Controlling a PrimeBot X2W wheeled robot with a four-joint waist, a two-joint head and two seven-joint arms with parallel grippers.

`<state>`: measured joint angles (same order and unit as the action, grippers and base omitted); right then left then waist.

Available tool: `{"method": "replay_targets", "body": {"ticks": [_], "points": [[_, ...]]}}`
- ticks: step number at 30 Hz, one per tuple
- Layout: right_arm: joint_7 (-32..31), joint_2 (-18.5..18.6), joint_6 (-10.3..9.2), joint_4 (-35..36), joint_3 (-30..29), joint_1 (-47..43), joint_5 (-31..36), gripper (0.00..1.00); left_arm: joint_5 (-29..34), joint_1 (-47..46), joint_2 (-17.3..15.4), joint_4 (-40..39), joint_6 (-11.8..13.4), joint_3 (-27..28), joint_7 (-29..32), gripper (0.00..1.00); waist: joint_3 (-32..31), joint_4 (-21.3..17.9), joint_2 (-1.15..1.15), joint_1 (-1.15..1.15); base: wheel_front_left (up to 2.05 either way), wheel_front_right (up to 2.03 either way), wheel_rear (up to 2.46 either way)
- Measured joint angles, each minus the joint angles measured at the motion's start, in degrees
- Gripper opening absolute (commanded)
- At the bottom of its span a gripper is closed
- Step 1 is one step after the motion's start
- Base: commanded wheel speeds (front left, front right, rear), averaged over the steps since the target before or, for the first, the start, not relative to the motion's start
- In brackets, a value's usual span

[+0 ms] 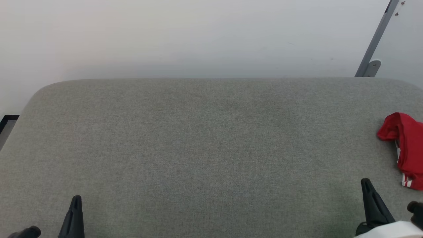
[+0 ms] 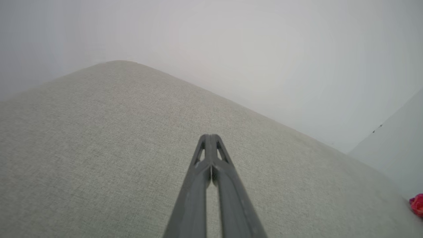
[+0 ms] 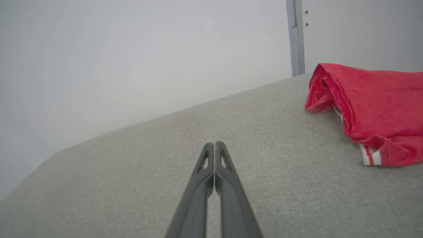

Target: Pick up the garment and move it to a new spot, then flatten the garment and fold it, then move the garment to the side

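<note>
The garment is a folded bright red bundle with white-and-red striped trim, lying at the right edge of the grey fabric surface. In the right wrist view the garment lies ahead and to the right of my right gripper, whose fingers are pressed together with nothing between them. That right gripper sits at the lower right, a short way left of the garment. My left gripper is shut and empty too; in the head view the left gripper is at the lower left. A sliver of the garment shows far right.
A pale wall rises just behind the surface's rounded far edge. A grey metal bar leans against the wall at the back right. Broad bare fabric lies between the two grippers.
</note>
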<state>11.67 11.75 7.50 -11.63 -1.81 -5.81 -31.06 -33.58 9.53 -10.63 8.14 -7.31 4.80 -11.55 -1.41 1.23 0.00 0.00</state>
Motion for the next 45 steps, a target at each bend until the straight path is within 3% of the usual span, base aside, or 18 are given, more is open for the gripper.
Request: {"method": "replay_targets", "body": {"ticks": [20,45], "points": [[-4.8,-2.31,0.0,-0.58,-1.25,3.02,-16.08,0.0,-15.66,-3.86,2.0,1.56,0.0,0.41,4.61,0.0,0.28,-0.22,0.0,0.0,0.0,0.0,0.0],[-9.57,-4.54,-0.01,-1.34,-2.4,6.31,-31.84,0.0,-30.7,-8.04,3.99,3.07,0.0,0.86,9.35,0.0,0.62,-0.49,0.0,0.0,0.0,0.0,0.0]]}}
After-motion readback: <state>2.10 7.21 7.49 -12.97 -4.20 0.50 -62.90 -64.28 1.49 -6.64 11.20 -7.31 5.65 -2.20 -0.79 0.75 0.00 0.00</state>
